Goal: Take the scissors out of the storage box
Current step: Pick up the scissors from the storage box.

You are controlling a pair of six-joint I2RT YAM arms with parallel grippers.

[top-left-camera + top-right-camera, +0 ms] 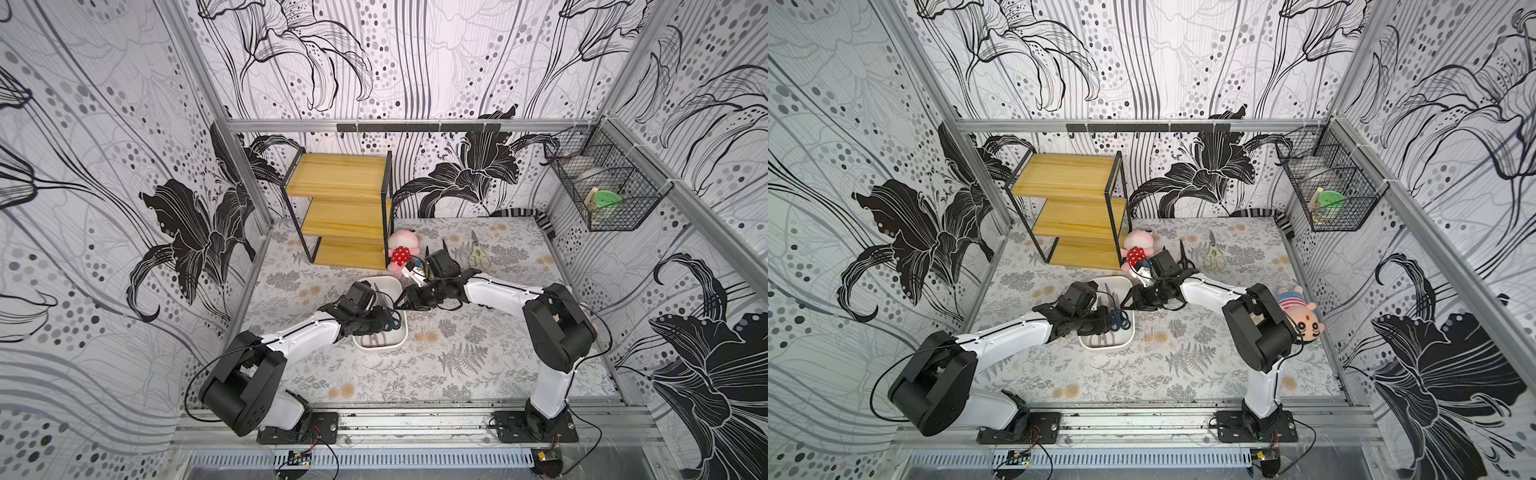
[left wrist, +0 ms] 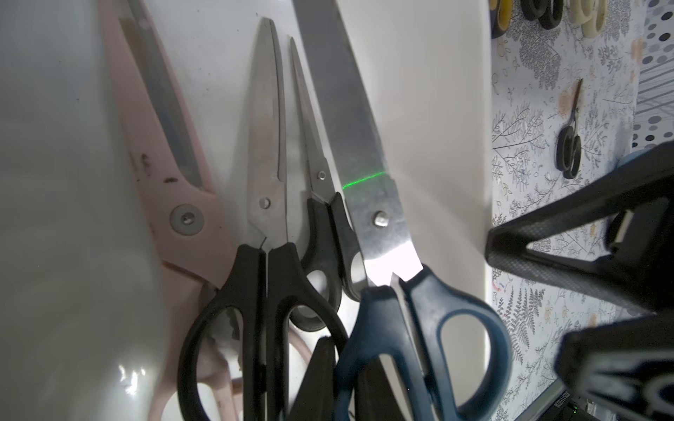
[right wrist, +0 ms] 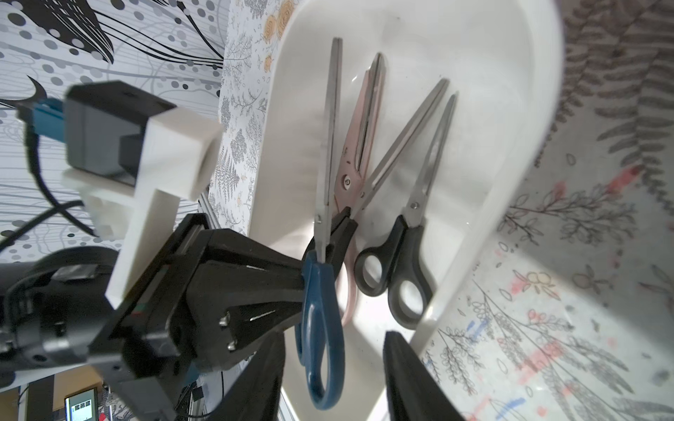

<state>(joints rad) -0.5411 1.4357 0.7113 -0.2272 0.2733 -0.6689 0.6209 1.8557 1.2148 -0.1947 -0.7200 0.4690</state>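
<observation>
Lifting may drag the black pair [image 3: 398,145] lying against the blue scissors [image 3: 322,204], which the left gripper [image 3: 302,288] clamps by the handle inside the box [image 3: 529,109]; the right gripper [image 3: 333,337], jaws apart, stands opposite.

Two arms [image 1: 309,332] of white tubes and fat black joints [image 1: 245,382]. Bendy black cables [image 3: 33,160] looped along. Flat black bases [image 1: 297,432]. Black pointy fingers [image 3: 255,288] with tiny silver screws [image 3: 223,320]. White block [image 3: 175,156] near one wrist.

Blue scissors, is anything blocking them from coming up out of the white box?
Nothing lies over the blue scissors; the left gripper holds them atop a black pair. Only the right gripper hovers open near their handles.
</observation>
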